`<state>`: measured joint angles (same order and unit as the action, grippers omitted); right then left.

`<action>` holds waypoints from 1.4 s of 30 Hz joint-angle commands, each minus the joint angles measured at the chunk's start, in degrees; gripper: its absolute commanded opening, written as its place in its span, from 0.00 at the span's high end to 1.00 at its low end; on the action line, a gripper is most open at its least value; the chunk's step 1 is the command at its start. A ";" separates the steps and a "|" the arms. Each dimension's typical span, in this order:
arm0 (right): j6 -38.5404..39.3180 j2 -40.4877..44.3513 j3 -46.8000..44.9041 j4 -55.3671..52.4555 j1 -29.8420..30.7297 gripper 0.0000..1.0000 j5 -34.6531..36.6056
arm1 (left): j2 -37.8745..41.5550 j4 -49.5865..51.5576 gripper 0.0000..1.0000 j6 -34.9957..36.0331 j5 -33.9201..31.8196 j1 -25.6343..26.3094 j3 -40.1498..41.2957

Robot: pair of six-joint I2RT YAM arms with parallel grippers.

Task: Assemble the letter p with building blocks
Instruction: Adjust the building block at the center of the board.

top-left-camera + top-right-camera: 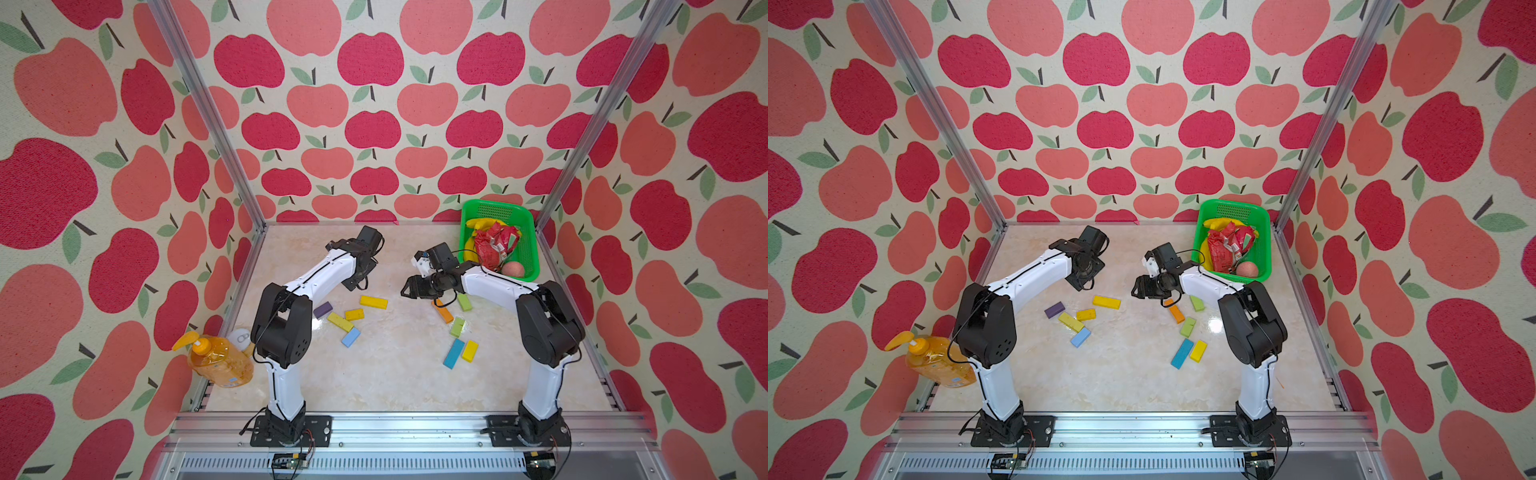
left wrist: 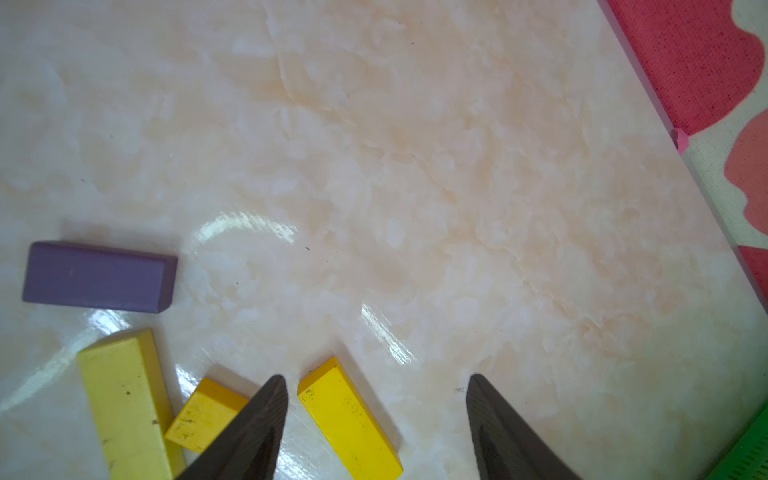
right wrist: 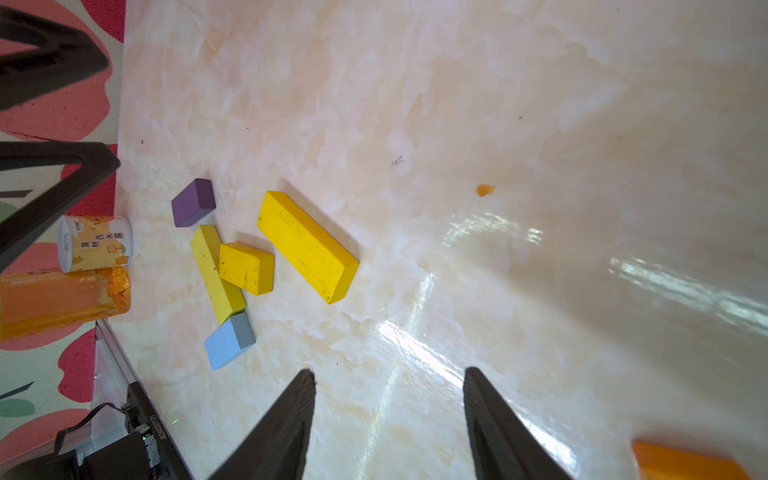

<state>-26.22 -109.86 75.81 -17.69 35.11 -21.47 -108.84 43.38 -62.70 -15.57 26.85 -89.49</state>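
Note:
The building blocks lie loose in two groups on the marble table, and no letter p shows. The left group holds a purple block (image 1: pixel 323 309), a long yellow block (image 1: pixel 373 302), a short yellow one (image 1: pixel 354 314), a pale yellow one (image 1: pixel 340 322) and a light blue one (image 1: pixel 350 337). The right group holds an orange block (image 1: pixel 443 311), two light green blocks (image 1: pixel 464 302), a blue one (image 1: pixel 453 353) and a yellow one (image 1: pixel 470 350). My left gripper (image 2: pixel 378 377) hangs open above the long yellow block (image 2: pixel 349 419), not touching it. My right gripper (image 3: pixel 389 370) is open and empty beside the orange block (image 3: pixel 685 461).
A green basket (image 1: pixel 534 237) with bananas, a red packet and a round fruit stands at the back right, close behind my right arm. An orange soap bottle (image 1: pixel 220 361) and a small can (image 3: pixel 95 243) sit at the table's left edge. Metal frame posts bound the table.

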 commanded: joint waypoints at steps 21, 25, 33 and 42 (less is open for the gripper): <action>-7.95 -4.38 -1.13 5.12 4.79 1.00 -1.57 | 5.71 -11.07 0.98 38.13 22.01 -5.81 18.30; -8.76 -5.06 -1.80 5.30 5.14 1.00 -1.64 | 3.66 -12.61 1.00 38.14 22.66 -6.63 18.55; -9.46 -7.91 -0.69 5.58 5.15 1.00 -2.33 | 1.42 -15.93 1.00 36.87 24.43 -7.49 20.06; -9.13 -12.24 3.40 4.73 5.07 1.00 -3.68 | -0.13 -16.96 1.00 36.47 25.96 -7.91 20.41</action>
<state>-35.00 -120.29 77.38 -11.92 40.07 -24.60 -107.81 27.38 -26.02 9.26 19.42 -69.65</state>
